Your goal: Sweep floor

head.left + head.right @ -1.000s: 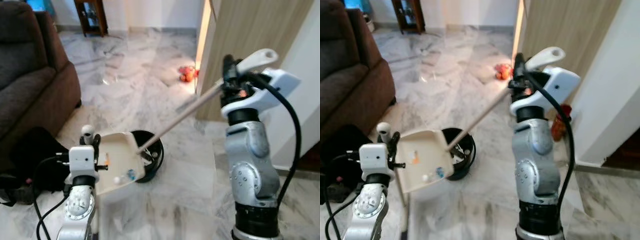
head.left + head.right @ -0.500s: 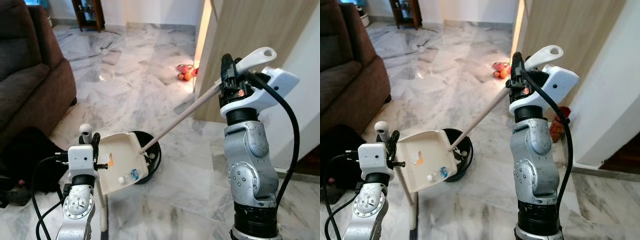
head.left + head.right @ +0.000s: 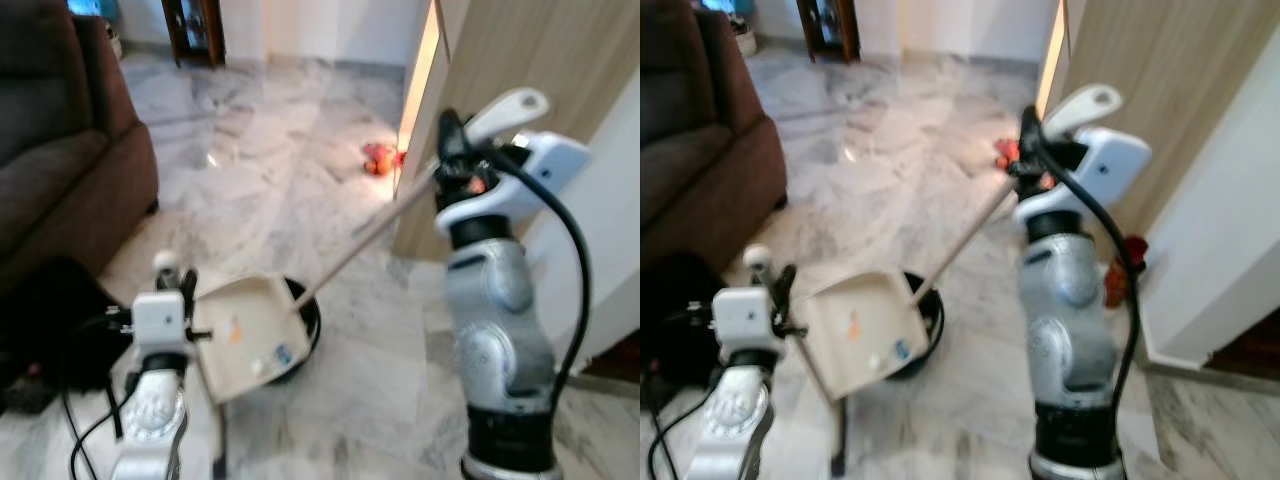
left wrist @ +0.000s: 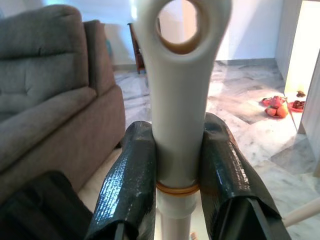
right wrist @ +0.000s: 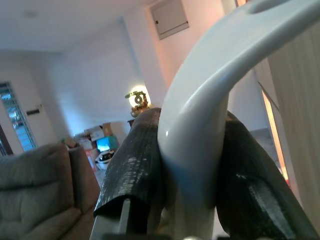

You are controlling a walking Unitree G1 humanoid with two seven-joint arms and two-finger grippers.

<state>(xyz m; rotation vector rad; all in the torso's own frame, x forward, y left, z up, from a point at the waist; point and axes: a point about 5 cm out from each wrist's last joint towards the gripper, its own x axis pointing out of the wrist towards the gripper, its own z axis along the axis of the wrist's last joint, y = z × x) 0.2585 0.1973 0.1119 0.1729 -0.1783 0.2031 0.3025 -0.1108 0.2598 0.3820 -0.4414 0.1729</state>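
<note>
Marble floor [image 3: 300, 180], pale grey with darker veining, stretches from the brown sofa [image 3: 60, 150] to the wooden door panel [image 3: 520, 60]. One cream plastic dustpan [image 3: 245, 335] hangs above it, its long slanting handle clenched between the black fingers [image 4: 125, 190] of the right gripper. The pan is tipped back, probably so the few scraps inside, an orange bit and some pale and bluish ones, do not slide out. Behind and under its far edge stands one round black bin [image 3: 305, 325], seemingly the place for emptying.

One white broom handle [image 3: 370, 235] stands upright in the left gripper, whose fingers [image 5: 135, 170] grasp it just below the looped end. Held so high and steep, the broom hangs beside the pan, clear of the debris.

One small red-orange heap [image 3: 380, 157] lies on the floor by the doorway, seemingly fruit set on red plates, not debris.
</note>
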